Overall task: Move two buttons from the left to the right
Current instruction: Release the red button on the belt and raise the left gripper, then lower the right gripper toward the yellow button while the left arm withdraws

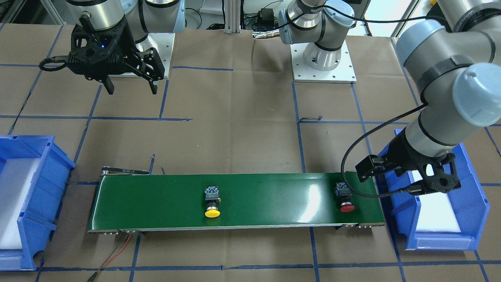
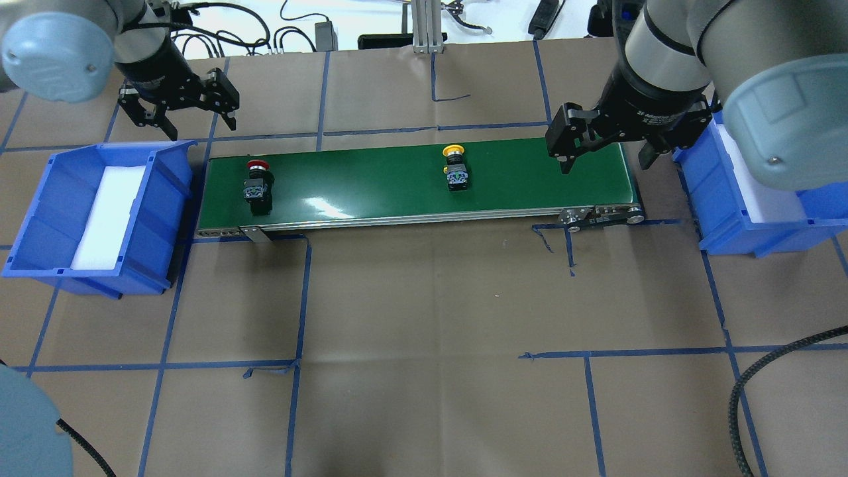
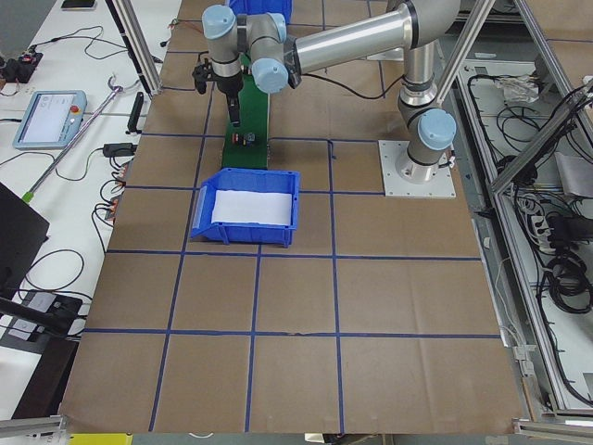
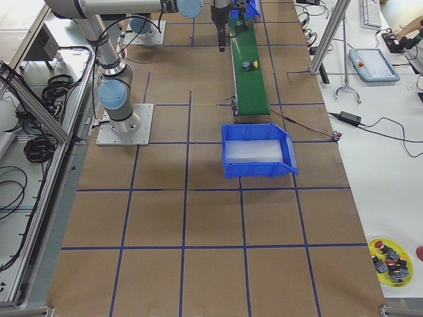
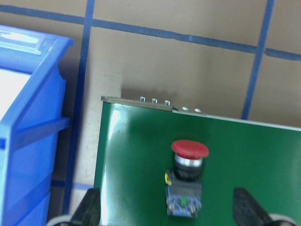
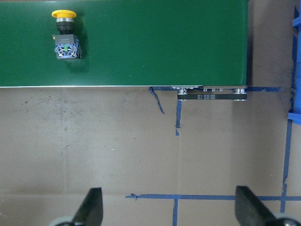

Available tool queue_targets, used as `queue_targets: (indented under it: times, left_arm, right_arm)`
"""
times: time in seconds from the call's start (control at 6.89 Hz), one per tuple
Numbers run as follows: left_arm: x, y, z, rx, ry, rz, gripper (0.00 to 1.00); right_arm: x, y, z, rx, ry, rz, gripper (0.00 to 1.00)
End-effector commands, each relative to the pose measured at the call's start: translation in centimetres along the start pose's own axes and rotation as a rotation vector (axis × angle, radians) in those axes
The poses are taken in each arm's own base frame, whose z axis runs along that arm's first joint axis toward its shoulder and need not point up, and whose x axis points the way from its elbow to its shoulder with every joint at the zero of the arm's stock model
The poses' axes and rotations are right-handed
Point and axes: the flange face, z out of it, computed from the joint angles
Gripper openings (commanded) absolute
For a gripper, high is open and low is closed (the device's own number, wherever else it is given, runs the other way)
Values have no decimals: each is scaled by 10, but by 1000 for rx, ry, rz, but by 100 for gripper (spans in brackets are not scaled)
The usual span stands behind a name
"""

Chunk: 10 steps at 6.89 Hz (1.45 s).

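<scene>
Overhead exterior view: we find both buttons lying on the green belt (image 2: 397, 195), the red button (image 2: 257, 182) at its left end, the yellow button (image 2: 455, 169) midway. Left hand (image 2: 202, 129) and right hand (image 2: 604, 165) hover open, empty. We judge that the right hand's next job is lifting the yellow one into the right bin (image 2: 703, 199).

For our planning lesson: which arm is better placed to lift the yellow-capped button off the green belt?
Probably the right. The right pincer hangs open beside the right end of the conveyor belt, with the yellow button mid-belt. The left pincer, also open, is at the left end, by the red button.
</scene>
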Motion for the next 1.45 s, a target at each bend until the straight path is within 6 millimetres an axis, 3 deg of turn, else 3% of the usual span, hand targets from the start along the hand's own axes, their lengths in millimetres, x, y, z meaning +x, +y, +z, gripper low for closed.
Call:
queue_targets:
  times: [0.0, 0.15, 0.29, 0.73, 1.02, 1.31]
  left_arm:
    - [51, 45, -48, -29, -5, 56, 100]
    - [73, 63, -54, -26, -9, 56, 100]
    - [81, 76, -57, -29, -10, 82, 100]
    - [54, 113, -45, -34, -4, 114, 100]
    - [51, 118, -44, -32, -1, 110, 100]
    - [53, 118, -47, -26, -1, 95, 100]
  right_arm:
    - [-1, -3, 3, 6, 0, -4, 100]
    - [-1, -11, 11, 38, -3, -1, 100]
    - [-2, -22, 27, 64, -5, 6, 100]
    - [-2, -47, 71, 153, -6, -4, 100]
    - [-1, -54, 86, 184, 3, -3, 100]
    - [-2, -70, 124, 129, 4, 0, 100]
